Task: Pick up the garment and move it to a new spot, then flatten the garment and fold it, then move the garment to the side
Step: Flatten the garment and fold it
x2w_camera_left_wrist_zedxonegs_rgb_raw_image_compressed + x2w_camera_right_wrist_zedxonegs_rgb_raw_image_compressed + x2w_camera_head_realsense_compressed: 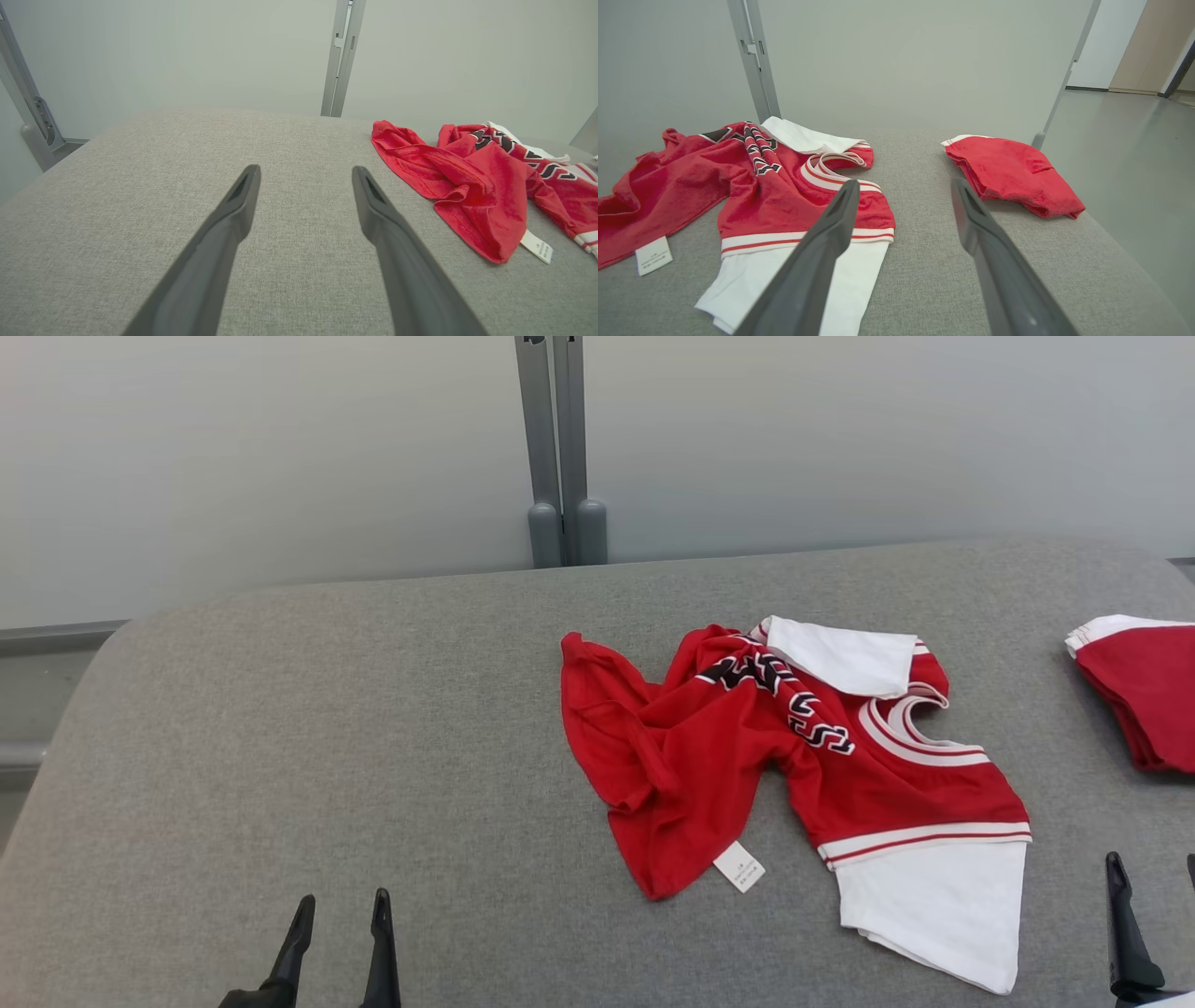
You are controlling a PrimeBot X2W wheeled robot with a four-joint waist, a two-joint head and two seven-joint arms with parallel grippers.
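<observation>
the head camera looks down from above onto the grey table [280, 756]; each wrist camera sits low, close over it, facing the far wall [280, 457]; all three share the crumpled red garment [709, 747].

Right end effector [1153, 861] is partly cut off.

Bright, even, diffuse light falls from above. The crumpled red and white jersey [747, 747] casts only a thin, soft shadow along its edges on the grey woven-fabric bench [373, 756], whose weave reads sharply. A mild sheen lies on the smooth grey floor [1134, 154]. Both wrist views bend at the edges: the pale grey metal post [343, 56] leans. Close to the lens, the dark fingers of the left tool [306, 171] and right tool [903, 185] go soft.
</observation>
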